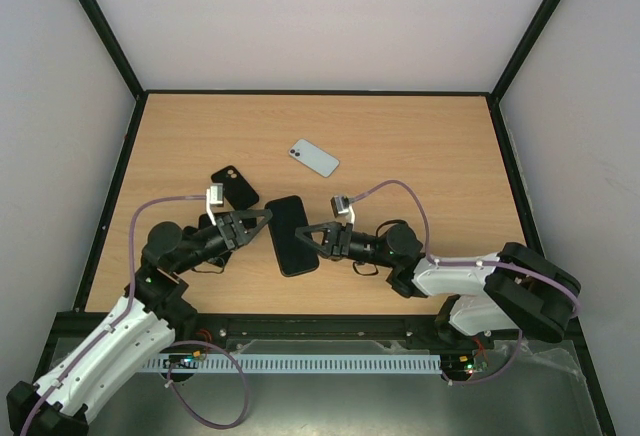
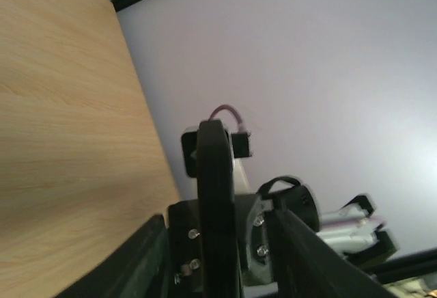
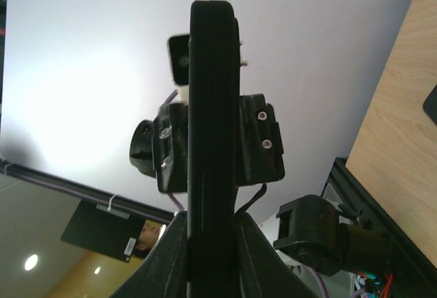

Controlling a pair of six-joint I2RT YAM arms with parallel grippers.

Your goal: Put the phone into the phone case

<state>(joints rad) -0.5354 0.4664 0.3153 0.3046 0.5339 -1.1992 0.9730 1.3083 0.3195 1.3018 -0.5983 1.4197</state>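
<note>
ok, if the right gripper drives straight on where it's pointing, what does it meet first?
The right gripper is clamped on the black slab (phone or case, can't tell), so that's first. Beyond it, the left gripper on the opposite edge, roughly head-on.

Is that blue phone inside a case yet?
Out. The blue phone lies bare on the table, apart from the small black case.
</note>
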